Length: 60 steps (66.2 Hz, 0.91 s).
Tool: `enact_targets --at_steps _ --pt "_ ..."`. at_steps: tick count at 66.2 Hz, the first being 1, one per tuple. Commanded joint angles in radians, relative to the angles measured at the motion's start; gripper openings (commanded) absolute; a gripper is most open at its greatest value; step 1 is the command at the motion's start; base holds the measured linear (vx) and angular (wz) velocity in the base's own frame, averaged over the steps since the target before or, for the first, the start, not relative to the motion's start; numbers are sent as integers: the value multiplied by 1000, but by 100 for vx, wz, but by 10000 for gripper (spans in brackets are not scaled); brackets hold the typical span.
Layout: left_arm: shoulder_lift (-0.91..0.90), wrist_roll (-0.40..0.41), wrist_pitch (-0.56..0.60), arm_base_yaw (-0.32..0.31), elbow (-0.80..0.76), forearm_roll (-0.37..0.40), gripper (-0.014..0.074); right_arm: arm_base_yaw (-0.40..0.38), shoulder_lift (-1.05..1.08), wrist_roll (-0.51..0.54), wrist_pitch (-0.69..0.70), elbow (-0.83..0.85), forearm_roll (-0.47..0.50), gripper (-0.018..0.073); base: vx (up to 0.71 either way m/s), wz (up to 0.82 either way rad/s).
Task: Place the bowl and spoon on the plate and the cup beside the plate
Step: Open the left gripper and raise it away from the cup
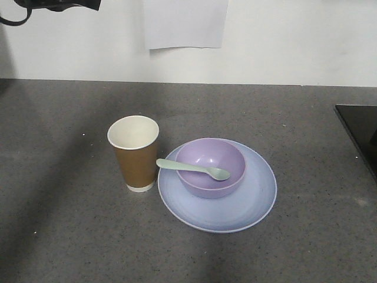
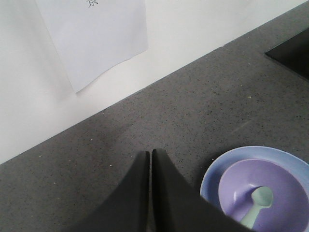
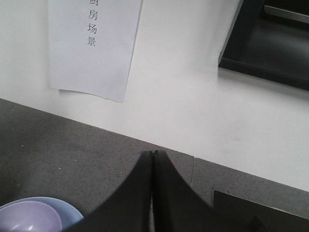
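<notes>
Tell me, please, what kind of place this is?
Probably a kitchen worktop: a speckled grey counter against a white wall, a black inset panel resembling a cooktop, and a paper with Chinese writing.

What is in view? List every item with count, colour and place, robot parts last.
plate: one, pale bluish-lavender, on the counter, centre.
bowl: one, lavender-purple, on the plate.
spoon: one, pale mint-green, lying across the bowl, handle over the rim toward the cup.
cup: one, brown with white inside, upright on the counter beside the plate.
paper sheet: one, white, on the wall.
counter: one, dark grey speckled.
black panel: one, at the counter's right edge.
left gripper: one, black, shut, empty.
right gripper: one, black, shut, empty.
</notes>
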State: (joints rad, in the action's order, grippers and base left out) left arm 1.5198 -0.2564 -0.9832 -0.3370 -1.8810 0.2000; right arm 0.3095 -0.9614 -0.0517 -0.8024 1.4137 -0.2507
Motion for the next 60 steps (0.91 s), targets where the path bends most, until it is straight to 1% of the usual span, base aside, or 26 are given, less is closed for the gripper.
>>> enact_targets --at_steps 1,9,45,48,51,54,60 --pt "-38 6 51 -6 -28 17 -8 -3 6 -5 72 22 -34 -10 0 0" --pt "-38 6 36 -6 -28 17 -8 -3 6 -4 51 22 -17 -10 0 0" --pt "-34 6 38 -6 -26 20 -6 -3 6 7 48 22 -17 -10 0 0" --pt "-37 6 38 -6 -18 10 -6 -3 6 7 48 22 -17 -10 0 0" --pt "-67 6 58 -7 14 -12 -6 -3 6 7 48 22 -17 -10 0 0" --pt "-116 6 80 -7 65 -18 -6 -3 6 7 48 22 -17 -10 0 0" --pt "-265 5 147 -3 225 -35 -6 -3 7 7 48 22 -17 -10 0 0"
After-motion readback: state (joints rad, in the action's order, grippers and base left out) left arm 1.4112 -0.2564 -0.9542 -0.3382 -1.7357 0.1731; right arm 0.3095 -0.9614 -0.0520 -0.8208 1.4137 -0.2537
